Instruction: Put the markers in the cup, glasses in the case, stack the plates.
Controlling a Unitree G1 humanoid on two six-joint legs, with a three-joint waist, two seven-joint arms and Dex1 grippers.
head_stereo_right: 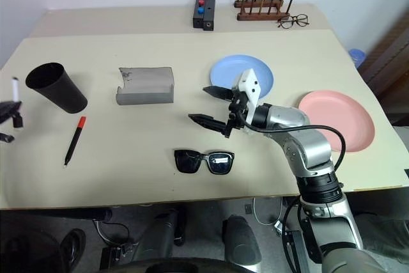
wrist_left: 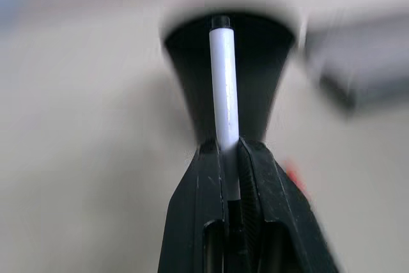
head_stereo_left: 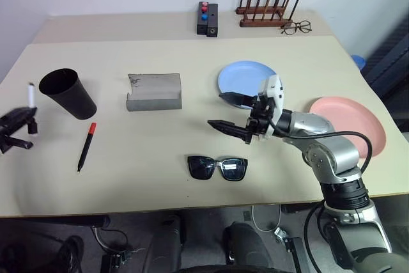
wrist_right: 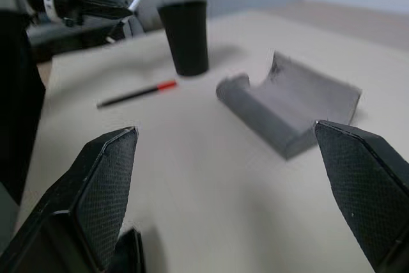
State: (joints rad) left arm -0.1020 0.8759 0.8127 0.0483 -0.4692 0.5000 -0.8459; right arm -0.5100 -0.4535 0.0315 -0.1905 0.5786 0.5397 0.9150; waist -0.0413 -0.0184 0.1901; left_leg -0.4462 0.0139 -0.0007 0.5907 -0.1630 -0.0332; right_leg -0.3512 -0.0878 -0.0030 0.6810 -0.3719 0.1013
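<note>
The left gripper [head_stereo_left: 29,114] is at the far left edge of the worktop [head_stereo_left: 160,139], and its jaws are clenched on a white marker [wrist_left: 223,81] with a black tip, which sticks up out of the fingers. Just beside it stands the black cup [head_stereo_left: 68,93], which leans a little with its open mouth up (in the left wrist view the white marker lines up right in front of the cup). A second marker [head_stereo_left: 86,146], black with a red cap, lies flat on the worktop near the foot of the cup. The grey case [head_stereo_left: 154,91] lies open in the middle, well apart from the cup. The black sunglasses [head_stereo_left: 217,167] lie near the front edge, with their lenses facing the robot. The right gripper [head_stereo_left: 230,114] hovers above the worktop between the case and the blue plate [head_stereo_left: 246,78], and its jaws are spread wide and released, holding nothing. The pink plate [head_stereo_left: 351,123] sits off to the right, apart from the blue one, so they are not stacked. At the back there is a wooden rack [head_stereo_left: 265,11], a pair of thin clear glasses [head_stereo_left: 296,27] and a small black box [head_stereo_left: 207,19] with red and blue knobs.
</note>
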